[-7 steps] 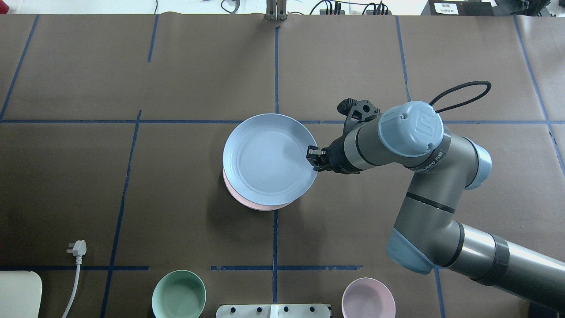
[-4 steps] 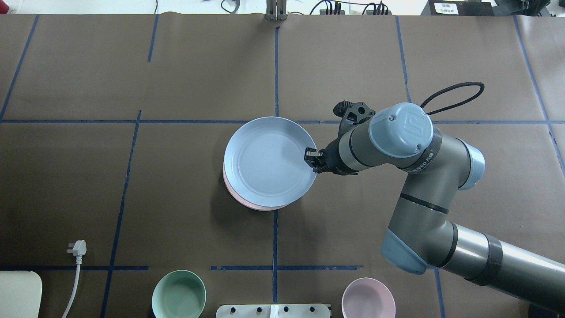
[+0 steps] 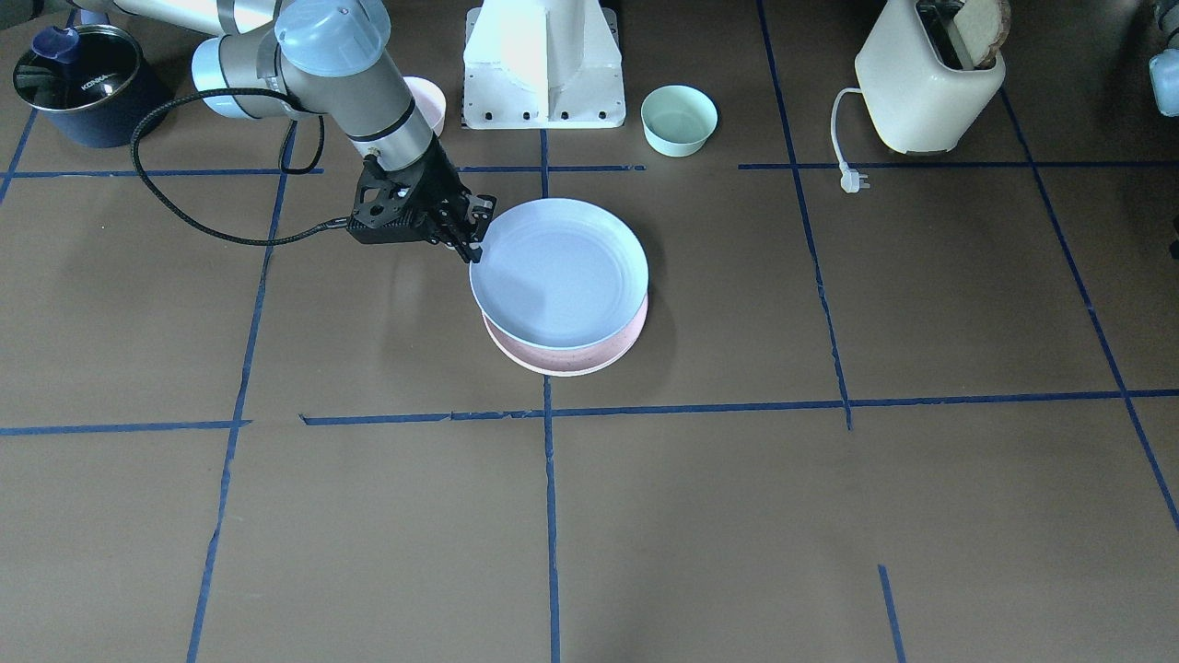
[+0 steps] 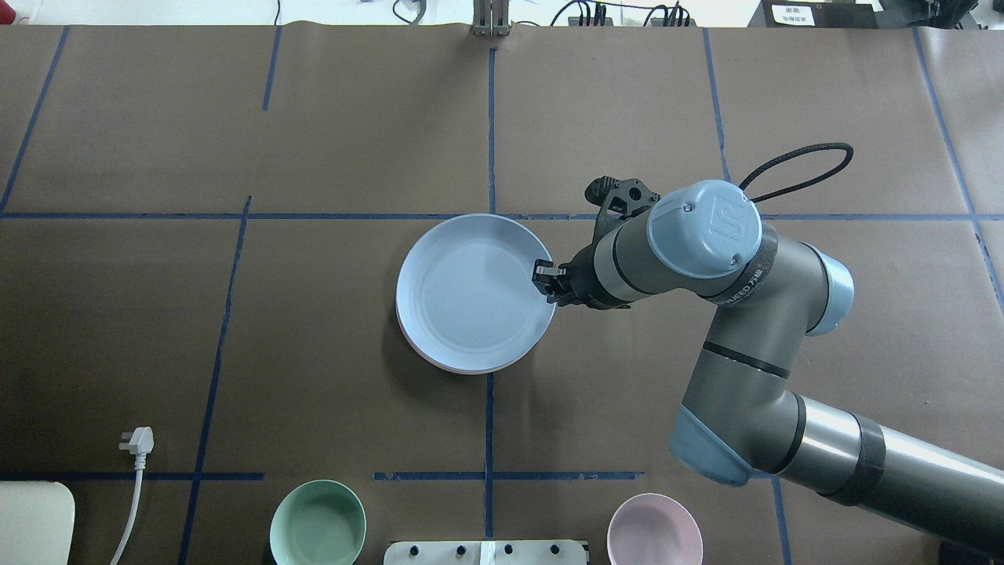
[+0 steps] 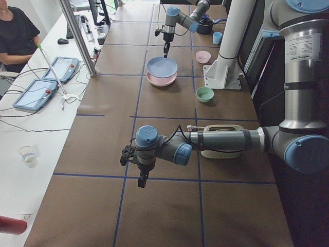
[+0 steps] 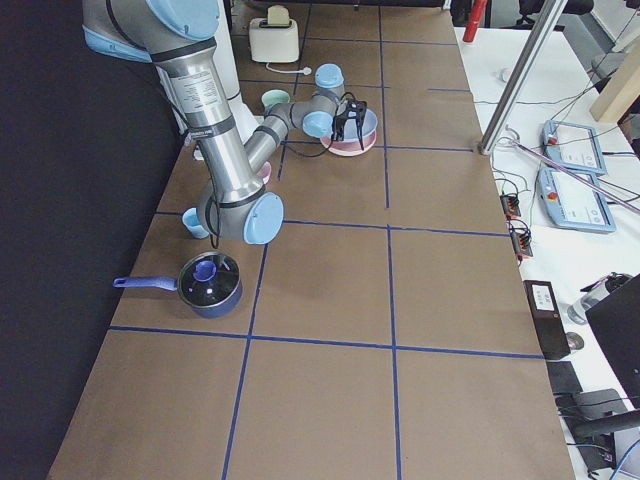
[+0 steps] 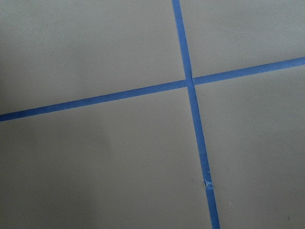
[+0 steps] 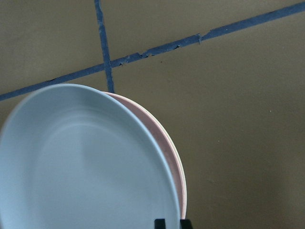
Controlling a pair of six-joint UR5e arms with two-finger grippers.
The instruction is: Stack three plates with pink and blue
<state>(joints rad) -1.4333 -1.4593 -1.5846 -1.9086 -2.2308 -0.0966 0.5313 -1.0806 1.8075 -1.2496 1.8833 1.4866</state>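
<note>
The light blue plate (image 4: 471, 292) sits over the pink plate (image 4: 463, 369) at the table's middle and covers nearly all of it in the overhead view. In the front view the blue plate (image 3: 557, 272) is tilted, its gripper side raised, with the pink plate's (image 3: 589, 359) rim showing below. My right gripper (image 4: 547, 281) is shut on the blue plate's right rim. The right wrist view shows the blue plate (image 8: 86, 162) over the pink plate (image 8: 167, 143). No cream plate shows. My left gripper (image 5: 140, 177) hangs over bare table far away; I cannot tell whether it is open.
A mint-green bowl (image 4: 318, 522) and a small pink bowl (image 4: 654, 529) stand near the robot base (image 3: 543, 64). A cream toaster (image 3: 926, 74) with its plug (image 4: 137, 441) is at the robot's left. A dark pot (image 3: 78, 78) is at its right.
My right gripper has moved left and down with the blue plate. The blue plate now covers more of the pink plate.
</note>
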